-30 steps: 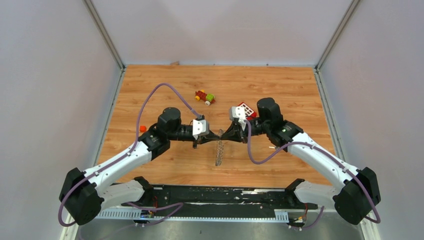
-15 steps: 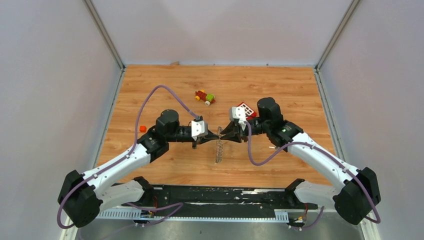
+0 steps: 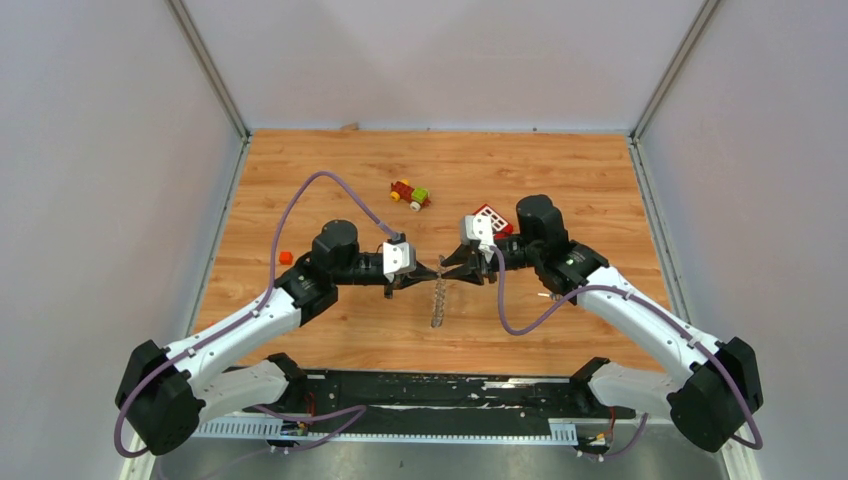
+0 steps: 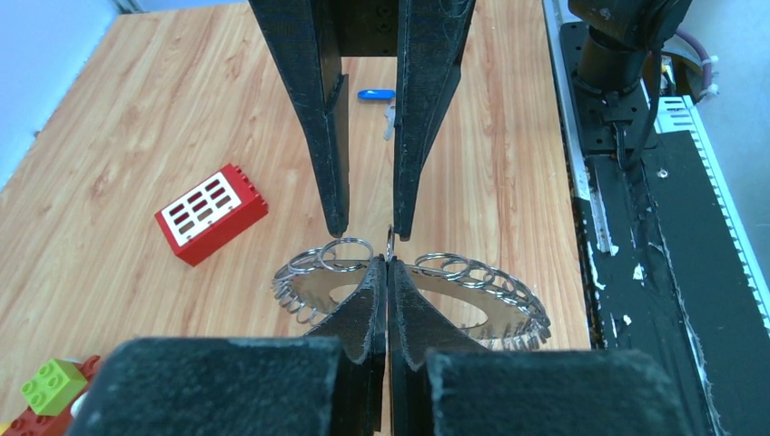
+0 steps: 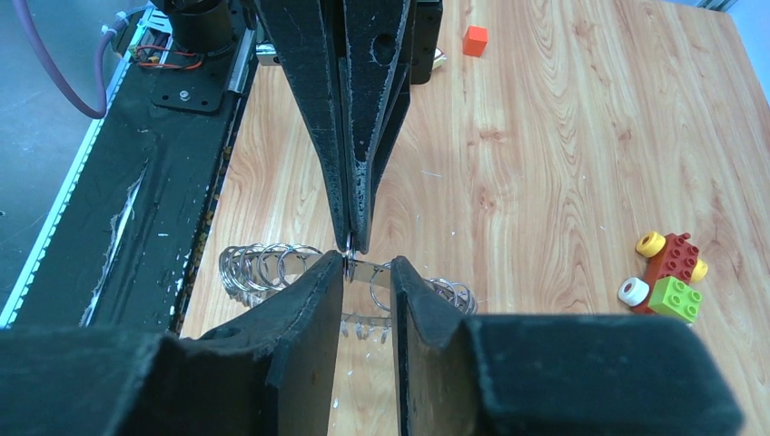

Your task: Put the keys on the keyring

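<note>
**Left claw**: pressed together on the keyring. It pinches the rim at the top, closed flat with only the metal band between.

**Right claw**: spread a little. Its fingers stand either side of the same rim, directly opposite my left claw and nearly tip to tip with it. The right wrist view shows a gap beside the band. I cannot tell whether either finger touches the metal.

**Keyring:** upright between my two claws, over the middle of the table, and seen edge-on from above. Silver loops fringe the band on both sides of the grip. I cannot tell whether its lower edge rests on the wood.

**Loose keys:** the blue piece and the metal key lie flat on the table, just beside each other. In the left wrist view they sit beyond the right claw, on the right arm's side. They are well apart from the keyring. Neither is on the ring and neither claw touches them.

**Other items:**
- The red block lies just behind the right claw, white squares facing up.
- The toy sits further back, near the centre.
- The orange cube lies on the left, near my left arm.
</note>
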Controlling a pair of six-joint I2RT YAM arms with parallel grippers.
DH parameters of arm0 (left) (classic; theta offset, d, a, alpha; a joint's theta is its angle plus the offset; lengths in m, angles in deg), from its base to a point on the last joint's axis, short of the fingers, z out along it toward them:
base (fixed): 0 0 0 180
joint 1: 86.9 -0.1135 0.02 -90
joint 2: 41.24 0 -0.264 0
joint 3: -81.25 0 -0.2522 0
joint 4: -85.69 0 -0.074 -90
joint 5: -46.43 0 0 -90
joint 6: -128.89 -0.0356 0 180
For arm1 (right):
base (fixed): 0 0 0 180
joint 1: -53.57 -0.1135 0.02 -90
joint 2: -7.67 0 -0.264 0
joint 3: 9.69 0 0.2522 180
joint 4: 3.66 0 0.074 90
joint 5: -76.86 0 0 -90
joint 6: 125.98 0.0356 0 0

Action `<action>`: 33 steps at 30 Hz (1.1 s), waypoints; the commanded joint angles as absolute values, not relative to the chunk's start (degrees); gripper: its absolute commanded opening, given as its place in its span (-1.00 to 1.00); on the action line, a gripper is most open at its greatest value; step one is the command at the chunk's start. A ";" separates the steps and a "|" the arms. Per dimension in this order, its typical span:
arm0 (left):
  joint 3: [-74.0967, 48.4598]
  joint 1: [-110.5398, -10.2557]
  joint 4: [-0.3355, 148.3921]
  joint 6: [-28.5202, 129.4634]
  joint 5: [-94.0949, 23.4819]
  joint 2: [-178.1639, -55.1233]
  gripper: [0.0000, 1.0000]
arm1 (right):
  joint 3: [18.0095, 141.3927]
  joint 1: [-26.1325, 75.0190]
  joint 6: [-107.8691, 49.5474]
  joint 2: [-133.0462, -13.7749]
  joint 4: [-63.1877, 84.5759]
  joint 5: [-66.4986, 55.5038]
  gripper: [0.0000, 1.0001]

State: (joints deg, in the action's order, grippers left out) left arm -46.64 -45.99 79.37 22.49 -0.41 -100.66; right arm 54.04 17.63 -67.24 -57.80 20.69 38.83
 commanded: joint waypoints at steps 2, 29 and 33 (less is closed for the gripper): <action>-45.96 -45.85 81.18 22.73 0.12 -99.17 -1.00 | 54.61 17.12 -68.37 -57.93 20.04 40.19 -0.52; -46.38 -45.90 81.88 22.49 -0.45 -99.39 -1.00 | 55.23 16.46 -68.66 -58.50 20.65 41.44 -1.00; -46.40 -45.92 82.74 22.10 0.63 -100.42 -1.00 | 55.12 16.48 -66.25 -58.29 18.87 41.61 -1.00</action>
